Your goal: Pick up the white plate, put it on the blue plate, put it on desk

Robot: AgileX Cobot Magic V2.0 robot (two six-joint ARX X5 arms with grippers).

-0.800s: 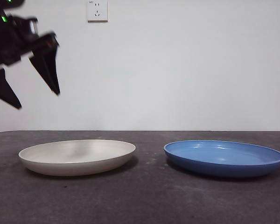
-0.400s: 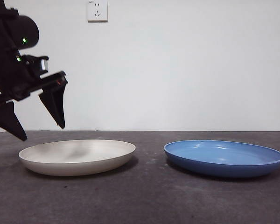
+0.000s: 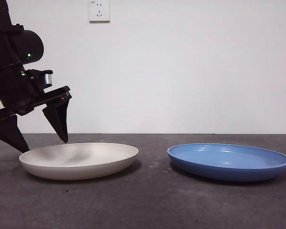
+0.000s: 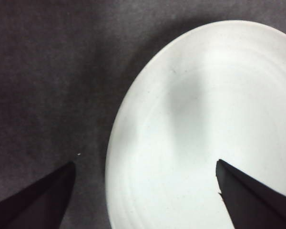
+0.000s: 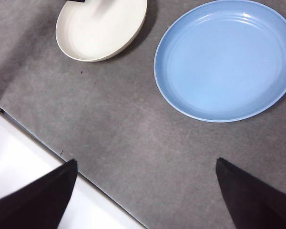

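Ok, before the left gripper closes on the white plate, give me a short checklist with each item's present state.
1. Left gripper open: ok, jaws spread wide in the left wrist view.
2. Jaws straddle the rim of the white plate: ok, one jaw is over the desk, the other over the plate's inside.
3. Jaws low enough to grip the rim: cannot tell; in the front view the tips are about at rim height.
4. White plate flat on the desk: ok.
5. Blue plate holds nothing and sits apart from the white plate: ok.
6. Right gripper away from both plates: ok, open, above the desk's near edge.
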